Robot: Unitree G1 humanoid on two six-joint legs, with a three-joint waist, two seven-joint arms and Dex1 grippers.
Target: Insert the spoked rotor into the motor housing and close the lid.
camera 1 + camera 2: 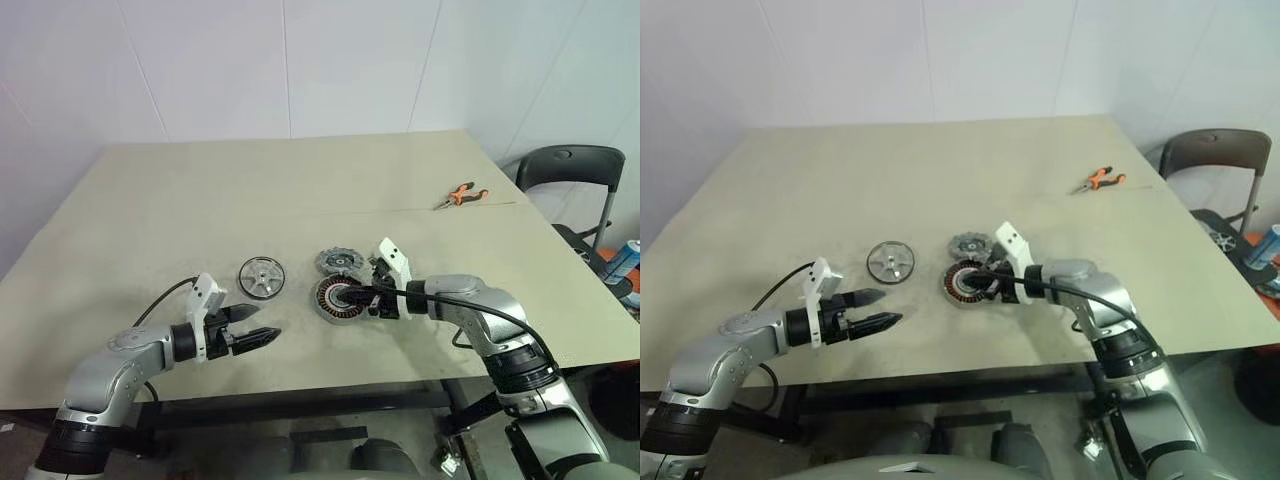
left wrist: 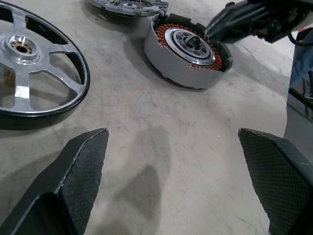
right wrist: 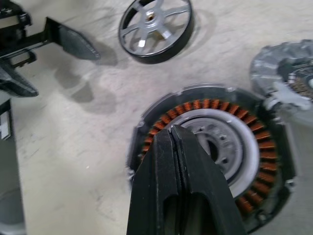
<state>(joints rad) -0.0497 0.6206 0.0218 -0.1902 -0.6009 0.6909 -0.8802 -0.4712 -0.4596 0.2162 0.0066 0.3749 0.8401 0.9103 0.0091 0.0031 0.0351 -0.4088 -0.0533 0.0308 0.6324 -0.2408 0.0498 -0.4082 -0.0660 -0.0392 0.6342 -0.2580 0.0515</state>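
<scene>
Left claw (image 1: 262, 325) agape, bare table (image 1: 300, 190) beyond motor housing (image 1: 338, 298).

- You see the motor housing (image 3: 210, 161) with a dark outer rim, a ring of copper-orange windings and a pale silver-white centre hub.
- Your spoked rotor shines silver, its spokes pale against a black-looking rim.
- The lid is dull dark grey with lighter flecks.
- Your table (image 1: 250, 190) is a plain pale beige-olive, faintly smudged grey near the parts.
- The pliers (image 1: 459, 195) have orange handles with dark tips.
- Your left gripper's fingers (image 2: 78, 181) are matt black with a fine cross-hatched texture; the right gripper's fingers (image 3: 181, 191) are smooth black.
- Both wrists carry white camera mounts over silver-grey arms.
- The chair (image 1: 570, 165) is black.
</scene>
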